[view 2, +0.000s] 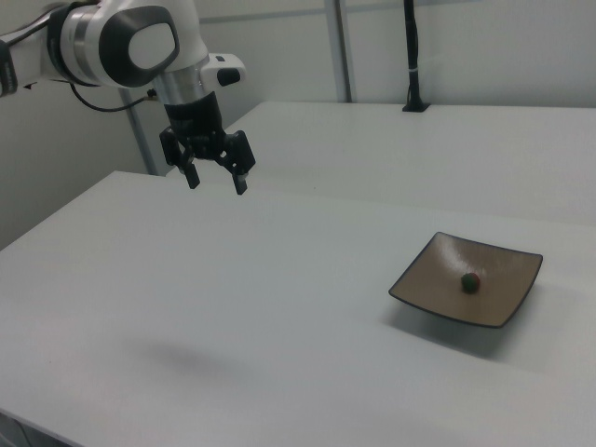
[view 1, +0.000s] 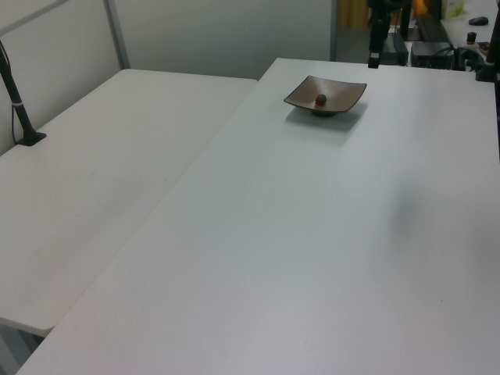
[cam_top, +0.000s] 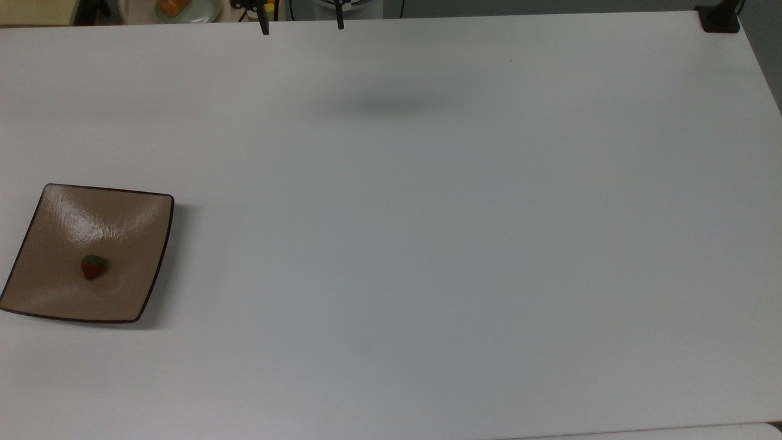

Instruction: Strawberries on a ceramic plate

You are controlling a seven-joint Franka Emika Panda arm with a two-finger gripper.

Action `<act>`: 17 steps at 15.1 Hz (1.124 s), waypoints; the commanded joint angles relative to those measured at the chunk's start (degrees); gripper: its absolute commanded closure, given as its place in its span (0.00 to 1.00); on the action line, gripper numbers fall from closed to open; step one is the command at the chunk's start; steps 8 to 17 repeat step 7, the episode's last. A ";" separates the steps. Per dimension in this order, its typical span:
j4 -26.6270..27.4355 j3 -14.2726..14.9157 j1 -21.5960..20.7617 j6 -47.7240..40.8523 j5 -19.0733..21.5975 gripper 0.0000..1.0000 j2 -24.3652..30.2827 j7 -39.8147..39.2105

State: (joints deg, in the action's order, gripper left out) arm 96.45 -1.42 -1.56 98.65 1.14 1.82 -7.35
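Resting inside the ceramic plate [cam_top: 91, 232], the strawberry [cam_top: 93, 267] lies a little below the plate's middle in the top view, its green cap toward that picture's top and its red tip toward the bottom, so its long axis runs roughly up and down there. The plate sits flat on the white counter [cam_top: 427, 244] at the top view's left edge, one corner cut by the frame. In the right view the hand [view 2: 215, 181] hangs in the air above the counter, well apart from the plate [view 2: 466, 279] and the strawberry [view 2: 471, 281], its two dark fingers [view 2: 240, 182] pointing down and spread apart with nothing between them.
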 commanded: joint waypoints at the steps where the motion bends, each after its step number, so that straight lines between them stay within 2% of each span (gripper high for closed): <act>1: 0.94 0.55 -1.08 1.90 0.70 0.00 0.47 -0.48; 17: 0.94 0.55 -1.34 1.81 0.70 0.00 0.47 -0.39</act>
